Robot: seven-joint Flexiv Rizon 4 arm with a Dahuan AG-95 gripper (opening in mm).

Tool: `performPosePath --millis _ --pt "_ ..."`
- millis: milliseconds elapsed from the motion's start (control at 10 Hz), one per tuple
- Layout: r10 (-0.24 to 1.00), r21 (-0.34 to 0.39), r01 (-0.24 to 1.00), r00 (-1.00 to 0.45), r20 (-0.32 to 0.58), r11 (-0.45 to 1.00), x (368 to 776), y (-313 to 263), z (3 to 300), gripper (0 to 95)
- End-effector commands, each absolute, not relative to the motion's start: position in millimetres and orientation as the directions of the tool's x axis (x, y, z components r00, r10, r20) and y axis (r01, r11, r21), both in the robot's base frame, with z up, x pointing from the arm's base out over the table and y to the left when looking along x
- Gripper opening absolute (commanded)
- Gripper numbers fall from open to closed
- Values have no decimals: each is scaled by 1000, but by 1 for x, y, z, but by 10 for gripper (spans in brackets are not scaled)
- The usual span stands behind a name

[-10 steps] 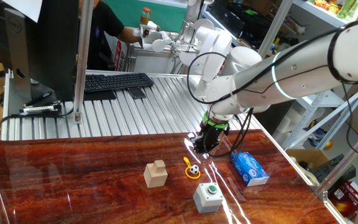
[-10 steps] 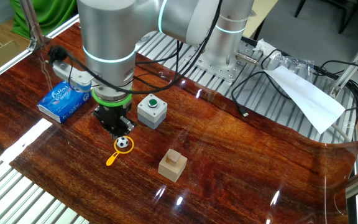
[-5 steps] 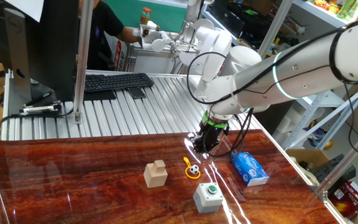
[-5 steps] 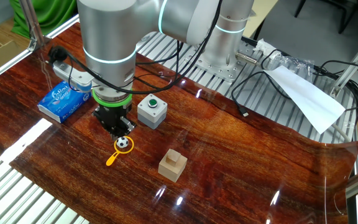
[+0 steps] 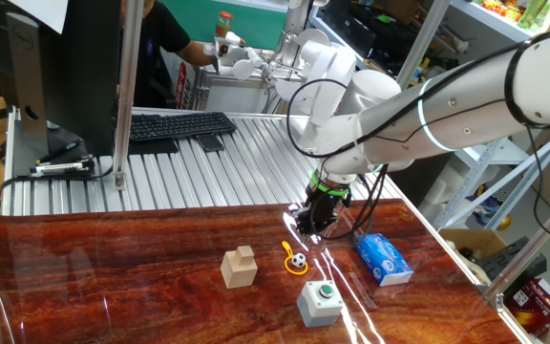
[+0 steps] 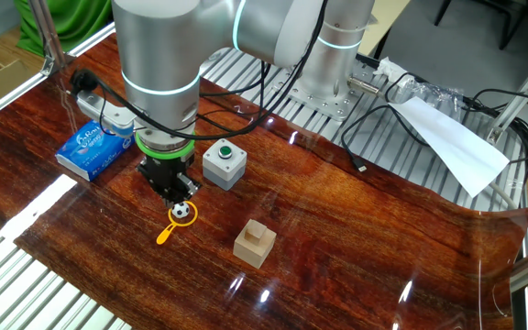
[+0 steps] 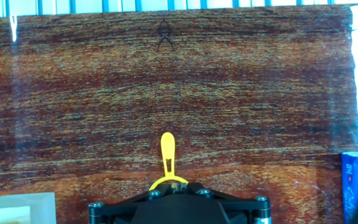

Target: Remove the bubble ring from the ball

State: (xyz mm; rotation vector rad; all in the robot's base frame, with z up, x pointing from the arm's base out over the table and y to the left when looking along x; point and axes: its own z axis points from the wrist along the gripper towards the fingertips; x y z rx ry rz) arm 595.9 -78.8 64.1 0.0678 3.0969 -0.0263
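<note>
The ball (image 5: 298, 260) is tiny and white with black patches and lies on the wooden table; it also shows in the other fixed view (image 6: 181, 212). The orange-yellow bubble ring (image 5: 291, 256) lies flat around it, as the other fixed view (image 6: 176, 220) also shows, with its handle pointing away from the arm. In the hand view the ring's handle and arc (image 7: 167, 155) show just beyond the fingers; the ball is hidden there. My gripper (image 6: 178, 190) hangs just above and beside the ball, also in the first fixed view (image 5: 308, 225), with its jaws close together and holding nothing.
A grey box with a green button (image 6: 224, 162) stands close beside the gripper. A wooden block (image 6: 255, 243) sits past the ball. A blue packet (image 6: 92, 151) lies on the gripper's other side. A keyboard (image 5: 181, 124) lies on the slatted surface behind.
</note>
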Motion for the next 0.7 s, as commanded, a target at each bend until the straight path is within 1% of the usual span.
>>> performPosePath --millis 100,700 --pt "40 -22 41 -998 -46 999 595 -79 64 0" --pt "33 -27 34 -998 -52 999 595 -79 64 0"
